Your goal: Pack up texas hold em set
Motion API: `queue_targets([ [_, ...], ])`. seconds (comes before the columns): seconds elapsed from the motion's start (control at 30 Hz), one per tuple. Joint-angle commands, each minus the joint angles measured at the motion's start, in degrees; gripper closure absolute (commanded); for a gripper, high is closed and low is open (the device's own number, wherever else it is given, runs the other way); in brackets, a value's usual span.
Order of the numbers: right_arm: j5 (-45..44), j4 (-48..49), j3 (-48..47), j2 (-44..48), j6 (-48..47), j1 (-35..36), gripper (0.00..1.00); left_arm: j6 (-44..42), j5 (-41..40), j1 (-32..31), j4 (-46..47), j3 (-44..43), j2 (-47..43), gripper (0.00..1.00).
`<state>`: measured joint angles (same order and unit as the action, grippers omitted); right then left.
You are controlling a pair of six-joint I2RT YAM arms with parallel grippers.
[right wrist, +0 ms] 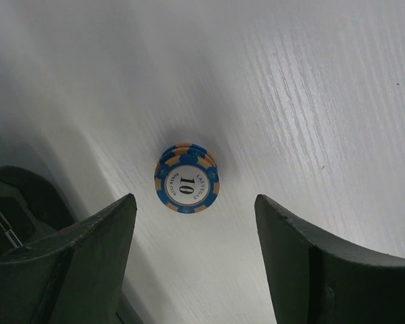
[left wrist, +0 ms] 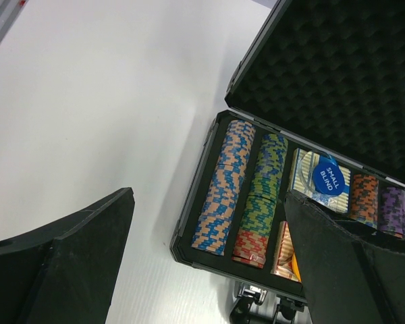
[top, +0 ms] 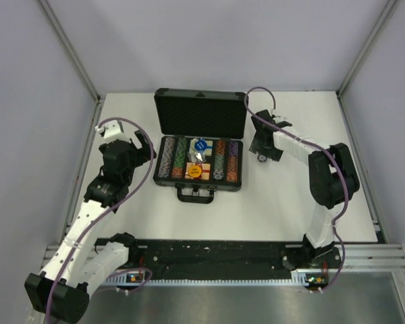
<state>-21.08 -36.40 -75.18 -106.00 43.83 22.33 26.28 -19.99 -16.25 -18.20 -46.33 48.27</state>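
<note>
The black case (top: 169, 185) lies open mid-table, its foam-lined lid (top: 200, 111) standing up at the back. Rows of multicoloured chips (top: 167, 160) fill the tray, with a blue round button (top: 200, 144) and an orange one (top: 194, 171) in the middle. My left gripper (top: 144, 147) is open and empty just left of the case; the left wrist view shows the chip rows (left wrist: 224, 189), a "small blind" button (left wrist: 327, 177) and the handle (left wrist: 256, 305). My right gripper (top: 259, 140) is open right of the case, over a small blue-and-orange chip stack (right wrist: 186, 186) on the table.
White table (top: 297, 202) with grey walls on three sides and a metal rail (top: 209, 260) along the near edge. The right gripper's fingers (right wrist: 101, 236) straddle the loose chips.
</note>
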Motion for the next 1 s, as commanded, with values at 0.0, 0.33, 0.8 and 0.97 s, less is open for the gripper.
queue_targets([
  [0.0,0.34,1.07,-3.13,-2.37,-1.56,-0.35,0.30,0.79,0.12,0.25,2.99,0.53,-0.11,0.01],
  [0.33,3.15,3.27,-3.57,-5.62,-2.70,-1.58,0.42,-0.79,4.42,0.34,9.75,4.92,-3.71,0.01],
  [0.8,4.12,3.09,-3.31,-8.61,-2.88,-1.94,0.56,-1.85,7.68,0.43,7.30,2.29,-0.99,0.01],
  [0.97,4.74,3.18,-2.70,-8.09,-2.09,-2.11,0.66,-2.11,8.12,0.43,7.47,2.47,-1.42,0.01],
])
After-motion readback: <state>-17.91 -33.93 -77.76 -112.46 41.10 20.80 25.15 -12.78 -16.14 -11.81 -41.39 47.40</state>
